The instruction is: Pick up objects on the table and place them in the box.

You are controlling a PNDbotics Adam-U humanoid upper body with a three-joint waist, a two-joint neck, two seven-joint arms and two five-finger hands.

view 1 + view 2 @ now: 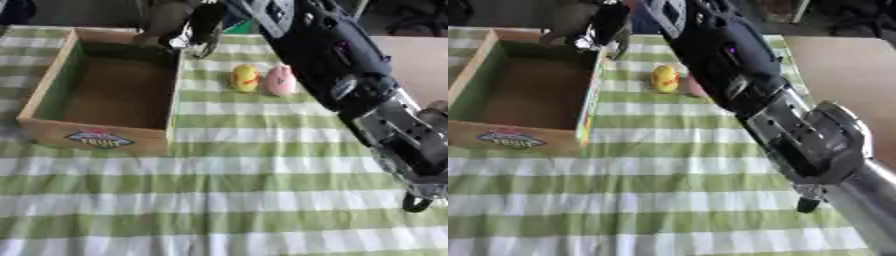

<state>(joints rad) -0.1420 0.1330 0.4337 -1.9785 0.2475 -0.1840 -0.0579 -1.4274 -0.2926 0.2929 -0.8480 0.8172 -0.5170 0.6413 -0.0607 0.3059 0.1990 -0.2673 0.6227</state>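
My right hand [179, 25] reaches over the far right corner of the open wooden box [52, 75], fingers curled, holding a dark object. A yellow egg-shaped toy [244, 78] and a pink one [280, 80] sit touching on the green-and-white checked cloth [227, 200].

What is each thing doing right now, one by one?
box: open on top, nothing seen inside
yellow toy: lying on the cloth, touching the pink toy
pink toy: lying on the cloth, untouched
right hand: over the box's far right corner, fingers curled, holding a dark object
tablecloth: spread flat
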